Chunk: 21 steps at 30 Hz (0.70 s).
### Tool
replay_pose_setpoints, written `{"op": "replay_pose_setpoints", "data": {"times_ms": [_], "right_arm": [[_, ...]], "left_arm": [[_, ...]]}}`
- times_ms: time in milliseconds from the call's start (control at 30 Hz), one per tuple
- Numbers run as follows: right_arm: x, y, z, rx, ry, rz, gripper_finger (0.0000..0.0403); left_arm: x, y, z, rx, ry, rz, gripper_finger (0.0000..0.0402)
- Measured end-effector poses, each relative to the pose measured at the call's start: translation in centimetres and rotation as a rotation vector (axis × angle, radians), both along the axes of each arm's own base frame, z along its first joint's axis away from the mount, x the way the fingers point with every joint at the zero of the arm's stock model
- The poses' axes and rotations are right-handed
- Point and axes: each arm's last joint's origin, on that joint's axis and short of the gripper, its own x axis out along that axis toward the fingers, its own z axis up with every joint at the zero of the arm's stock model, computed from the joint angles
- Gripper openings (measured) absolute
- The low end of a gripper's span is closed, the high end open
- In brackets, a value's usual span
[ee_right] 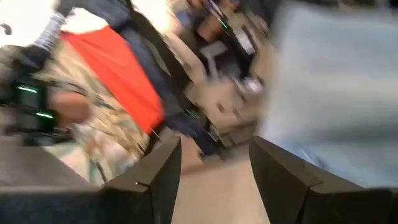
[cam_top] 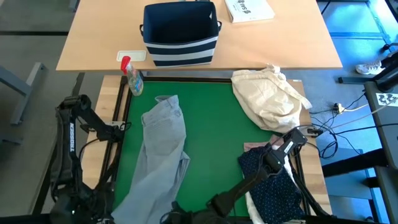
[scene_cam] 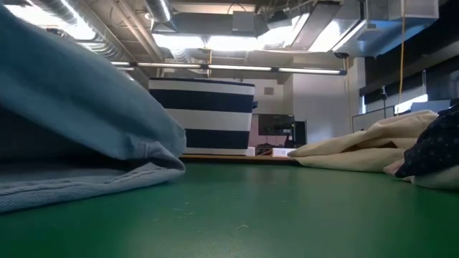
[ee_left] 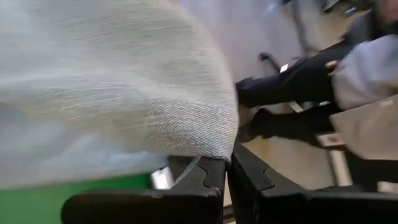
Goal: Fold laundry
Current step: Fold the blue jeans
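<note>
- grey denim fills my left wrist view: the light grey jeans [cam_top: 160,155] lie lengthwise on the left half of the green surface [cam_top: 214,134], waistband toward the far edge, legs running to the near edge.
- my left hand [ee_left: 227,177] is at the near edge, just in sight from above; its two dark fingers are pressed together, pinching a fold of the jeans' hem.
- my right hand [ee_right: 214,165] is parted about halfway and has hold of nothing; its arm stretches over the near right corner.
- under that arm lies the navy white-dotted shirt [cam_top: 273,190], heaped on the right side of the surface, with a strip of the pale pink top [cam_top: 254,147] showing at its far edge and a bit of the white shirt [cam_top: 256,210] at its near edge.
- a cream-beige cloth bundle [cam_top: 268,96] sits at the far right corner.
- beyond the green, a navy striped bin [cam_top: 180,32] stands on the wooden table [cam_top: 93,37].
</note>
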Motion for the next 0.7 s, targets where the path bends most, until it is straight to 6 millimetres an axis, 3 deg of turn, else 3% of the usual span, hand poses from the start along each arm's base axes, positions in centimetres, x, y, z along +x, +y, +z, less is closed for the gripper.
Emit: {"op": "replay_pose_setpoints", "data": {"times_ms": [200, 367, 467, 700], "right_arm": [[0.1, -0.1, -3.8, 0.022, 0.280, -0.022, 0.0191], [0.6, -0.6, -3.0, 0.069, 0.215, -0.071, 0.0191], [1.7, -2.0, -2.6, 0.083, 0.159, -0.140, 0.0191], [3.3, -4.2, -1.3, 0.132, 0.043, -0.094, 0.0191]], "left_arm": [[0.5, 0.5, 2.0, -0.092, -0.137, 0.018, 0.0005], [0.5, 1.1, 2.6, -0.079, -0.197, 0.051, 0.0005], [0.5, 1.1, 2.6, -0.075, -0.199, 0.050, 0.0005], [0.8, 1.2, 2.6, -0.065, -0.206, 0.045, 0.0005]]}}
